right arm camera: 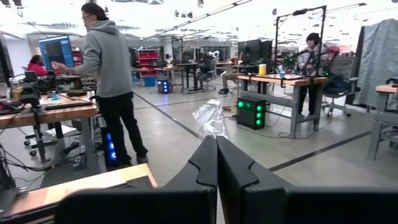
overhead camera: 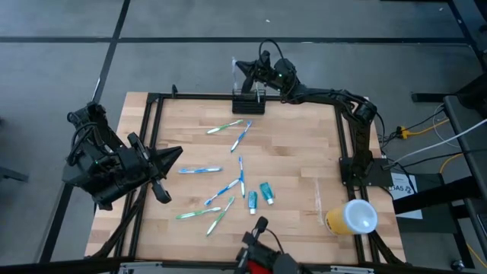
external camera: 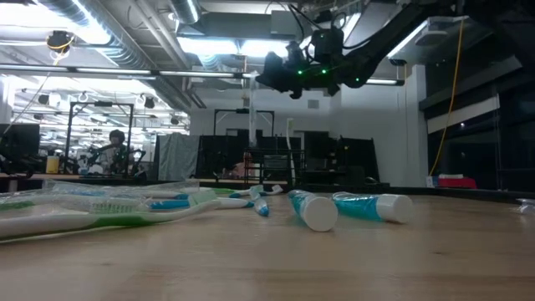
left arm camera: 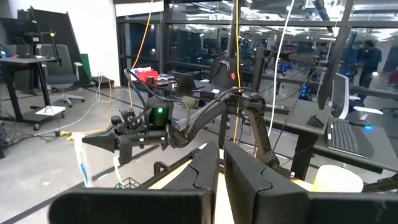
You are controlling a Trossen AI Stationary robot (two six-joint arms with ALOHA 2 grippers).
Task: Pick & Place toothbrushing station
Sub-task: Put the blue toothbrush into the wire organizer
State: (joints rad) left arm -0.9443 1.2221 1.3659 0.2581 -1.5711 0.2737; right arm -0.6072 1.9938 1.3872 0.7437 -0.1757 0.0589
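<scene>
**Wood bench, brushes scattered, right claw raised over the black mesh holder**

Wood-slat bench (overhead camera: 304, 152) under both arms. Left claw (overhead camera: 173, 154) hovers at the bench's left edge, its dark fingers (left arm camera: 205, 171) almost touching, nothing between them. Just beside it lies a blue toothbrush (overhead camera: 199, 170); more toothbrushes are spread over the middle of the bench, green-handled ones (overhead camera: 199, 214) nearer the front, a crossed blue pair (overhead camera: 235, 183) centre, another pair (overhead camera: 230, 127) toward the back. Two small teal toothpaste tubes (overhead camera: 259, 197) lie right of centre. The toothbrushing station (overhead camera: 249, 103), a low black mesh box, sits at the bench's back edge, middle. Right claw (overhead camera: 240, 66) is up in the air just behind and above it, fingers (right arm camera: 214, 163) pressed fully together on a toothbrush in clear wrap (overhead camera: 234, 74), held upright at its tip. Yellow cup with white lid (overhead camera: 351, 217) lies at the front right corner. In the room beyond, a person in a grey hoodie (right arm camera: 107, 74) stands at a desk.
</scene>
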